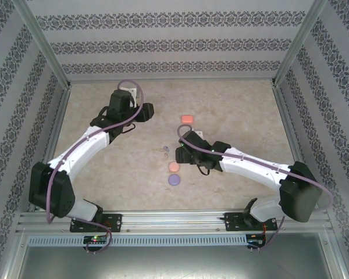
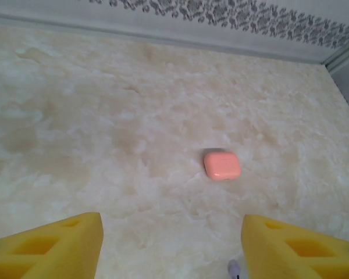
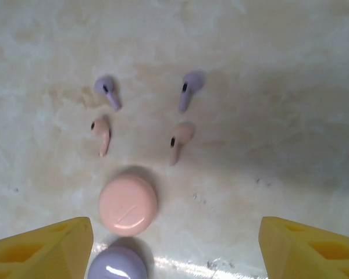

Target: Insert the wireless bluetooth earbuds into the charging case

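Marbled beige stone covers the bench (image 1: 104, 192), closed in on three sides by patterned walls (image 1: 163, 40). Near its middle, the right wrist view shows four buds lying loose on the surface. The two purple earbuds (image 3: 107, 90) lie side by side but apart at the far end, and the two salmon earbuds (image 3: 101, 132) lie just nearer than them, one below each purple one. All four stems point roughly toward the camera. Nearer again sits the round salmon case (image 3: 128, 204) with its lid shut, and the round purple case (image 3: 117, 264) lies close against it at the lower edge. The right hand (image 3: 174, 256) hovers over this group, its yellow fingers (image 3: 41, 250) spread wide and gripping nothing. The left hand (image 2: 171, 238) is also wide open and empty above bare bench. It faces the coral case (image 2: 221, 165), which lies closed on its own, well apart from the buds.
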Robot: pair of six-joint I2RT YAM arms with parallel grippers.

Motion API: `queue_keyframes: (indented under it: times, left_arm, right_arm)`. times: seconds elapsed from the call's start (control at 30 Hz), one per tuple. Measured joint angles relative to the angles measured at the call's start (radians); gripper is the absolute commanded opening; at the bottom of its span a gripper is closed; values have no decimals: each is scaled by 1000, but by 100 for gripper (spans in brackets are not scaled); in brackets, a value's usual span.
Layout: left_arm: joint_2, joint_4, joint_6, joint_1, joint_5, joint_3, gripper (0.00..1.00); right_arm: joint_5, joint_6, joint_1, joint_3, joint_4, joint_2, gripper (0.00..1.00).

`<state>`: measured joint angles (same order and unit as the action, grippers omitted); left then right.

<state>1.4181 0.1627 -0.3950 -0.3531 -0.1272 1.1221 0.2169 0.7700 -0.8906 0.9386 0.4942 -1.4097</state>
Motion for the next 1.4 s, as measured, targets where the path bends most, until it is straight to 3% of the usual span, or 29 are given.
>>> queue_keyframes:
  times: [0.07, 0.23, 0.3, 0.33, 0.37, 1.0, 1.4]
  left_arm:
    - [-45, -16, 0, 0, 14, -28, 67]
    - [-135, -55, -3, 2, 45, -66, 84]
    - [-164, -75, -18, 6, 54, -85, 85]
    - [-173, -80, -25, 8, 60, -92, 97]
    - [-181, -82, -32, 10, 74, -98, 100]
    - [-317, -77, -235, 35, 371, -207, 100]
    - [-347, -88, -313, 38, 447, -277, 99]
  right_arm:
    - [11, 28, -41, 0, 13, -15, 76]
    - [33, 106, -133, 1, 46, -42, 77]
    - [37, 135, -166, 7, 66, -66, 79]
    - [38, 147, -179, 13, 74, -80, 79]
    - [39, 160, -192, 21, 84, -100, 79]
    - [40, 309, -233, 136, 124, -372, 78]
    - [29, 328, -245, 168, 119, -424, 73]
